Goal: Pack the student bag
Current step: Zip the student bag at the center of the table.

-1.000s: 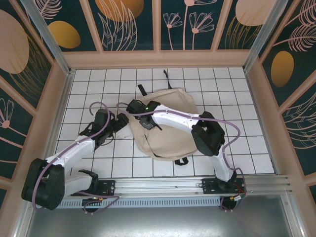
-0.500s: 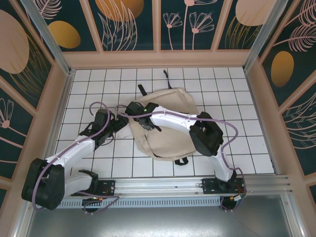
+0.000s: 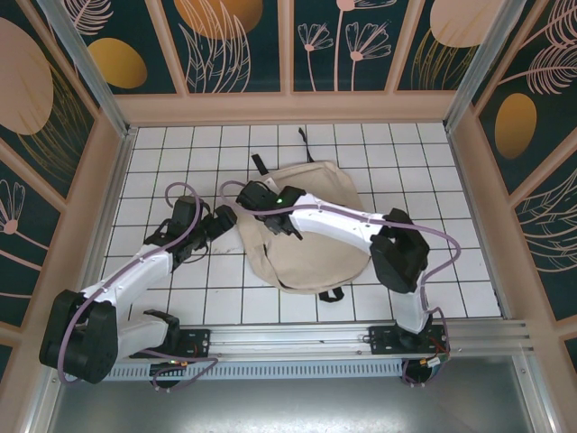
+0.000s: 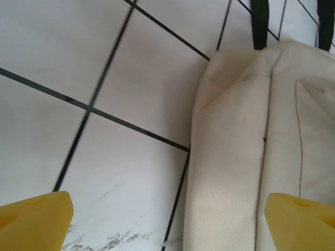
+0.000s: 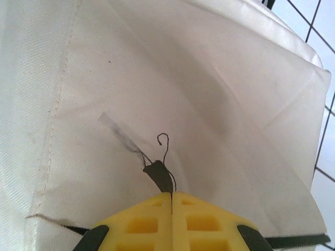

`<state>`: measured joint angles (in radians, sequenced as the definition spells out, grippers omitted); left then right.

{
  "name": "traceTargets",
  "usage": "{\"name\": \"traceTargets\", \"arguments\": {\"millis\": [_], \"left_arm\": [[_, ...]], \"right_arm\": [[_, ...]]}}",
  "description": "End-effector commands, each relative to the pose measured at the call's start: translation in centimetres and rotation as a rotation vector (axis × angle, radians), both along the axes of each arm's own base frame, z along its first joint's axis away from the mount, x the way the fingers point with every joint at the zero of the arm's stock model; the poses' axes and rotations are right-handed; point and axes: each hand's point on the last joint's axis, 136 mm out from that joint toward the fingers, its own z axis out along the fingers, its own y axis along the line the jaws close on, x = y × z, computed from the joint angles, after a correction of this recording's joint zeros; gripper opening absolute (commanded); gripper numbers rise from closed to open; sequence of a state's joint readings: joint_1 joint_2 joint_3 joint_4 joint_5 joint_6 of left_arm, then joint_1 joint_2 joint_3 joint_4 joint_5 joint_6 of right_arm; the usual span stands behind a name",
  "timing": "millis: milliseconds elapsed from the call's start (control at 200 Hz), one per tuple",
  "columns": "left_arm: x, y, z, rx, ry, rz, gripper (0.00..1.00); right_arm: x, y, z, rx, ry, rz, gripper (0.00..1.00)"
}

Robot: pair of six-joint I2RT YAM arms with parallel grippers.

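At centre left of the top view, the left gripper [image 3: 220, 221] is held wide open just beside the bag [image 3: 311, 257], which is laid mid-frame. Further right, a zipper pull [image 5: 159, 175] is pinched by the closed right gripper [image 5: 171, 197]. Zipping is judged unfinished; the contents are hidden.

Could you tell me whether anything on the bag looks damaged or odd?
Only a small thing: on the student bag, a loose dark thread curls up beside the black tab held in the shut right pincer.
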<state>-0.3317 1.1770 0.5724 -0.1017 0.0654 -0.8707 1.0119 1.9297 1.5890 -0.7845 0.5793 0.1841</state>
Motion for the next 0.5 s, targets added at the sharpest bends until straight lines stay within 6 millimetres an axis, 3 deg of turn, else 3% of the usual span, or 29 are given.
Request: {"name": "traceTargets", "arguments": {"millis": [0,230,495], "left_arm": [[0.7,-1.7,1.9,-0.081,-0.023,-0.063,0.88],[0.7,-5.9,3.8,-0.218,-0.053,-0.184,0.68],[0.3,-11.4,3.6,-0.347,-0.015,-0.310,0.58]], "right_arm": [[0.4,-0.1,2.2,0.165,-0.014,-0.048,0.04],[-0.6,1.3,3.5,0.382,0.034,0.003,0.01],[-1.3,2.3,5.3,0.583,0.064,0.050,0.00]]}}
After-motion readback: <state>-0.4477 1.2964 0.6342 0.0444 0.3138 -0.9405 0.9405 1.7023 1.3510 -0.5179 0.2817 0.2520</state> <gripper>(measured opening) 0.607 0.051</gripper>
